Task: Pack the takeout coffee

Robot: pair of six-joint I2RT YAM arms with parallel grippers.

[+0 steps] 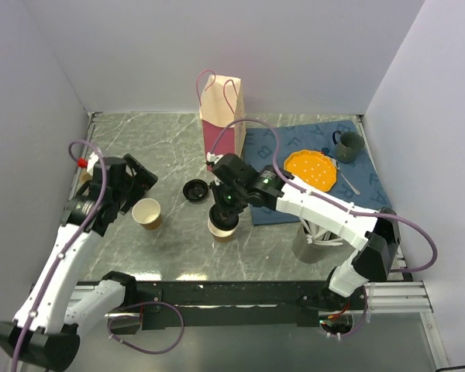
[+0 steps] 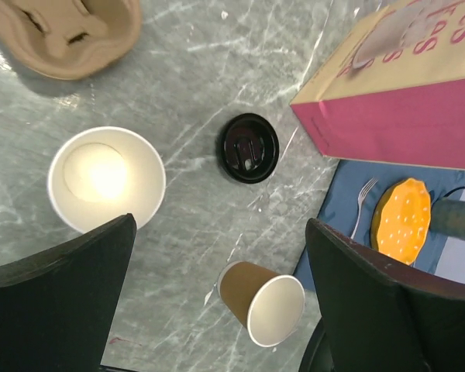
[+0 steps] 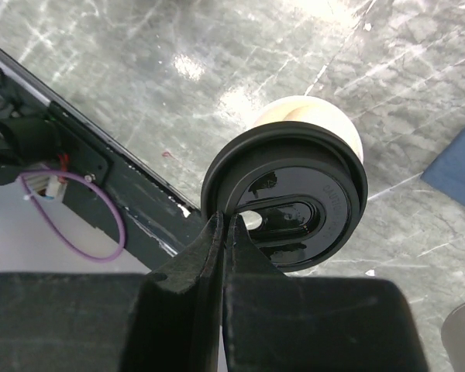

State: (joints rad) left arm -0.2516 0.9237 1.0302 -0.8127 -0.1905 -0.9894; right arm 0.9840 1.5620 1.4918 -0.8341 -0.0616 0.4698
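The takeout coffee's brown cup [image 1: 222,229] stands near the table's middle, by the blue mat's corner. My right gripper [image 1: 223,208] hangs just over it, shut on the rim of a black lid [image 3: 294,201]. In the right wrist view the lid is above the cup's pale rim [image 3: 310,112] and covers most of it; I cannot tell if they touch. The right gripper [image 3: 225,221] pinches the lid's near edge. My left gripper [image 1: 136,186] is wide open at the left, holding nothing. In its wrist view the left gripper [image 2: 219,225] frames the brown cup [image 2: 261,302].
A second brown cup [image 1: 147,213] showing cream inside stands left of centre. A loose black lid [image 1: 195,190] lies beside it. The pink-and-tan paper bag [image 1: 221,116] stands at the back. Orange plate [image 1: 314,170], fork and green mug [image 1: 349,146] are on the mat; a cardboard carrier [image 2: 70,35] lies far left.
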